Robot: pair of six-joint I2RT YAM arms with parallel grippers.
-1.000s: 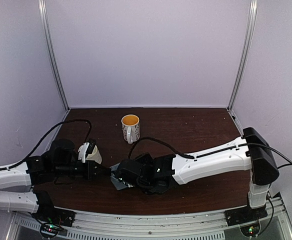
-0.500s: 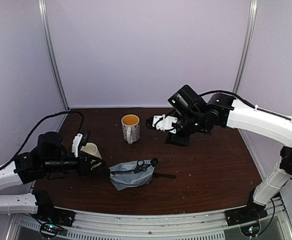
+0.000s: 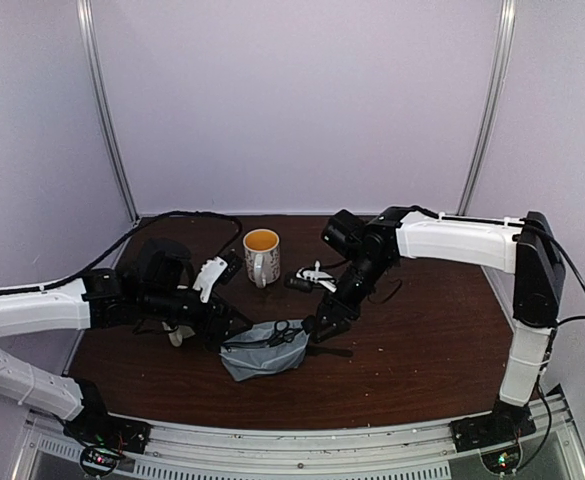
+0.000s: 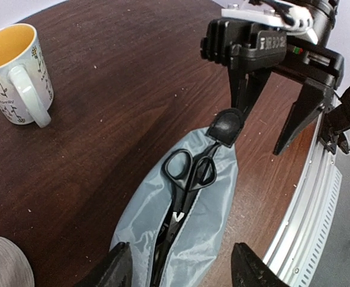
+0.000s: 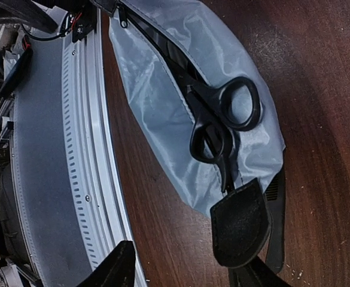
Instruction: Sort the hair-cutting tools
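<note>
1 pair of scissors (image 4: 189, 170), with 2 black handle loops and dark blades, pokes out of the open zip of a grey pouch (image 3: 252, 358) at the near centre of the table (image 3: 422, 340). The left gripper (image 4: 180, 260) and right gripper (image 5: 183, 269) both gape wide and hold nothing, 1 at each end of the pouch.

Soft even light, slight wide-angle distortion

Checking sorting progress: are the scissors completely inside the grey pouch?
No, the handle loops of the scissors lie exposed on top of the pouch.
</note>
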